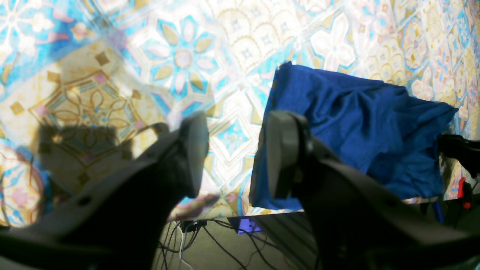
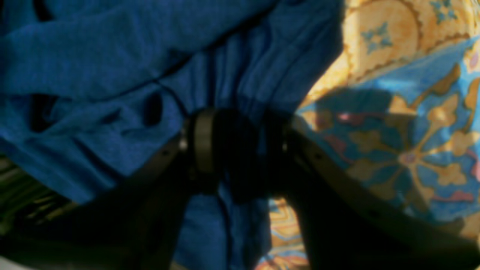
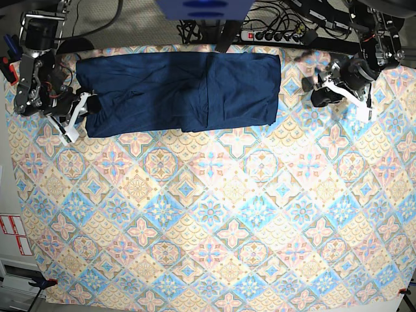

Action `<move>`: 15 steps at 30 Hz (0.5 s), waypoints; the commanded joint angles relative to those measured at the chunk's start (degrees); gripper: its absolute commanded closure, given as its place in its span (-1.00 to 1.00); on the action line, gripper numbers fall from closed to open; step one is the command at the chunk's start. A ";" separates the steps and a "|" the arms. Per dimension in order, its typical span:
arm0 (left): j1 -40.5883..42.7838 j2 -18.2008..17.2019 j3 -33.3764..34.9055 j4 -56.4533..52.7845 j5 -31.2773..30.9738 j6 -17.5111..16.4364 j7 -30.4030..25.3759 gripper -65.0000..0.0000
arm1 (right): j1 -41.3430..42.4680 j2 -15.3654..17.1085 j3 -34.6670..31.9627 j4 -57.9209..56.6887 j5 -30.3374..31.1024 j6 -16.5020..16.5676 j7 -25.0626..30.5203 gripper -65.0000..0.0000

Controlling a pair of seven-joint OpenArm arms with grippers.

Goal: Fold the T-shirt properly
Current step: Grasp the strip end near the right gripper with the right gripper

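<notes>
The tablecloth (image 3: 214,214) covers the table; the shirt (image 3: 182,91) lies along its far edge as a wide band. Soft and limp, it likely sags unless taken at edges or corners. The right gripper (image 2: 240,150) is parted around bunched fabric at one end. The left gripper (image 1: 234,153) hovers beyond the other end, parted, holding nothing.

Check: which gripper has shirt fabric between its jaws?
The right gripper: T-shirt fabric bunches between its jaws. The left gripper gapes over bare patterned cloth.
</notes>
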 commanded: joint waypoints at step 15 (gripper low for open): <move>0.10 -0.67 -0.30 0.80 -0.68 -0.36 -0.79 0.22 | -4.52 -0.08 -4.44 5.68 6.28 -0.95 -5.13 0.37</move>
